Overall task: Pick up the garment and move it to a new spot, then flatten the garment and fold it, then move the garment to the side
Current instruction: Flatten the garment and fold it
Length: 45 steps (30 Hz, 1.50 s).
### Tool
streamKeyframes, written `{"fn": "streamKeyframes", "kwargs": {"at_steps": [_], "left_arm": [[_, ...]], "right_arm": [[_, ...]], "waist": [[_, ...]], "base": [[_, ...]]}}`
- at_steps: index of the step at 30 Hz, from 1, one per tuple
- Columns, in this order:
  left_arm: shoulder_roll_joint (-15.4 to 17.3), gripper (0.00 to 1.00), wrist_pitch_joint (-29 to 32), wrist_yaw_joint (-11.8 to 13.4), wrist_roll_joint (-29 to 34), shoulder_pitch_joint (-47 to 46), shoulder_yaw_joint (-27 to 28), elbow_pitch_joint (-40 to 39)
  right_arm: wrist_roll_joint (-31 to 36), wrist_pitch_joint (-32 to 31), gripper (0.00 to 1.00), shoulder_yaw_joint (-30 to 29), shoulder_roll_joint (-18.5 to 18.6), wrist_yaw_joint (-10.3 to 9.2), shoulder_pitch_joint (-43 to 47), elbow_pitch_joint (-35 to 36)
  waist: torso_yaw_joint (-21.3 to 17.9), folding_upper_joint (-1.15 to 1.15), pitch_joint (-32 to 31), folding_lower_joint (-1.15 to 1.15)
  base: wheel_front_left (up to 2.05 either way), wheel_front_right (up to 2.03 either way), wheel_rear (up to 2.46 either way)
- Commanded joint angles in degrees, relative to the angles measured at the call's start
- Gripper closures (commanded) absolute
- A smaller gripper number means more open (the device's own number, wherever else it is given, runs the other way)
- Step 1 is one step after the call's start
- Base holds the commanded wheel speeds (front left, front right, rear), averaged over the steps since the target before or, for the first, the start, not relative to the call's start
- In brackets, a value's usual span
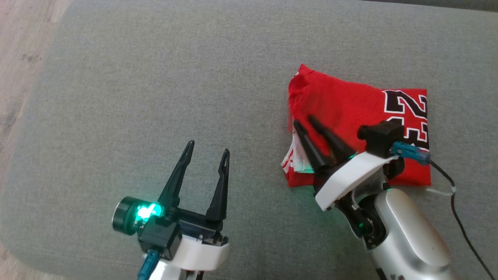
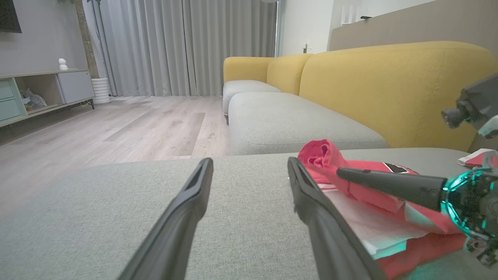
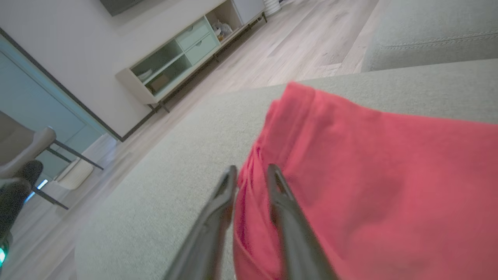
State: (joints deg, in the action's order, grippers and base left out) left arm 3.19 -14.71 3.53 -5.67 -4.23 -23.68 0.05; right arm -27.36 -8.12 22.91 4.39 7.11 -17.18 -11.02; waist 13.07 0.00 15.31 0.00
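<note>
The red garment (image 1: pixel 342 109) lies folded on the grey cushion (image 1: pixel 155 97), toward its right side. The right gripper (image 1: pixel 304 121) has its jaws partly parted astride the garment's left edge, cloth between them but apparently not pinched. The left gripper (image 1: pixel 208 149) hangs wide open over bare cushion, holding nothing. The fold looks finished, so the right gripper should spread wider and lift straight off without snagging the top layer
</note>
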Motion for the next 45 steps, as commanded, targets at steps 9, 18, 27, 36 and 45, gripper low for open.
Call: {"fn": "streamKeyframes", "kwargs": {"at_steps": [9, 18, 27, 36, 45], "left_arm": [[-0.31, 0.00, -0.29, 2.14, -2.50, -0.10, 4.03, -2.50], [-0.31, 0.00, -0.29, 3.48, -3.13, 3.57, 8.15, -2.75], [-0.31, 0.00, -0.29, 2.79, -2.08, 9.33, 9.99, -0.39], [-0.31, 0.00, -0.29, 0.79, -1.41, 11.94, 10.95, 3.02], [-0.31, 0.00, -0.29, 0.26, -1.01, 12.61, 11.28, 5.44]], "right_arm": [[0.63, 12.06, 0.00, -3.84, 4.86, 0.37, -0.44, 6.86], [5.09, 22.95, 0.00, -15.87, 10.52, 0.37, 10.84, 7.70], [12.40, 23.11, 0.00, -18.69, 6.77, 0.37, 21.80, 6.59], [14.45, 23.11, 0.00, -18.81, 4.79, 0.37, 25.22, 4.92], [14.91, 23.12, 0.00, -18.84, 3.94, 0.37, 26.40, 4.66]], "waist": [[-1.84, 0.00, -3.30, 0.00], [-4.77, 0.00, -8.97, 0.00], [-7.26, 0.00, -14.65, 0.00], [-7.86, 0.00, -18.07, 0.00], [-7.95, 0.00, -19.81, 0.00]], "base": [[0.00, 0.00, 0.00], [0.00, 0.00, 0.00], [0.00, 0.00, 0.00], [0.00, 0.00, 0.00], [0.00, 0.00, 0.00]]}}
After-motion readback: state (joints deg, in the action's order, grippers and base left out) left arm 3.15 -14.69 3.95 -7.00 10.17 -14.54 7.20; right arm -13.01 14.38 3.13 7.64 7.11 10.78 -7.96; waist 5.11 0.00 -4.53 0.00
